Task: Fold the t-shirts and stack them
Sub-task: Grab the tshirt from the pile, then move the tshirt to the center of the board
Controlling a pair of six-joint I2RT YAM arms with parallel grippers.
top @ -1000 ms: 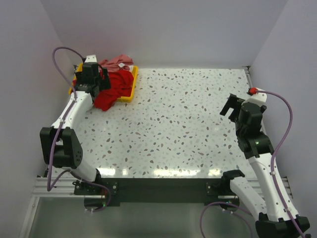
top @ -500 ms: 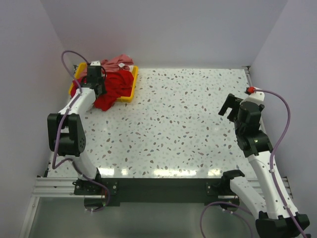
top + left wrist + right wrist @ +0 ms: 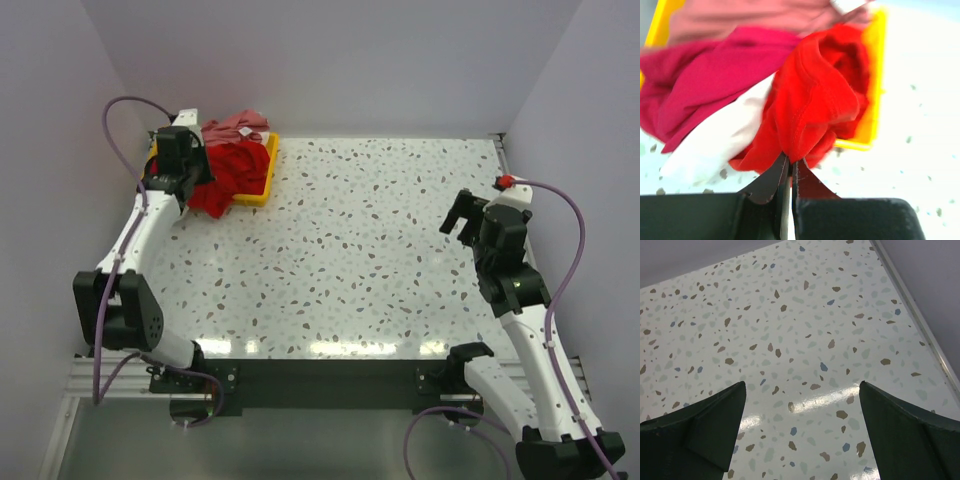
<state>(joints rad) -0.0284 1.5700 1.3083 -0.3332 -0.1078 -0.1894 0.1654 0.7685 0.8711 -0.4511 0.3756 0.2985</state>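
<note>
The t-shirts lie heaped in and over a yellow tray (image 3: 270, 165) at the table's far left. The bright red t-shirt (image 3: 815, 100) hangs over the tray's near rim (image 3: 871, 131), and my left gripper (image 3: 789, 160) is shut on a fold of its lower edge. Beside it lie the crimson-magenta shirt (image 3: 705, 75) and the cream-white one (image 3: 720, 135), with the dusty pink one (image 3: 750, 17) behind. From above, the red shirt (image 3: 232, 172) and the pink shirt (image 3: 238, 126) show, with the left gripper (image 3: 192, 182) at the heap's left side. My right gripper (image 3: 802, 390) is open above bare table.
The speckled table (image 3: 370, 250) stretches between the arms. Walls close in the back and both sides. The right gripper (image 3: 462, 215) hovers near the table's right edge (image 3: 920, 325).
The left gripper has gone from open to shut, pinching the red shirt's edge, and its wrist shifted at the heap. The right arm has barely moved.
</note>
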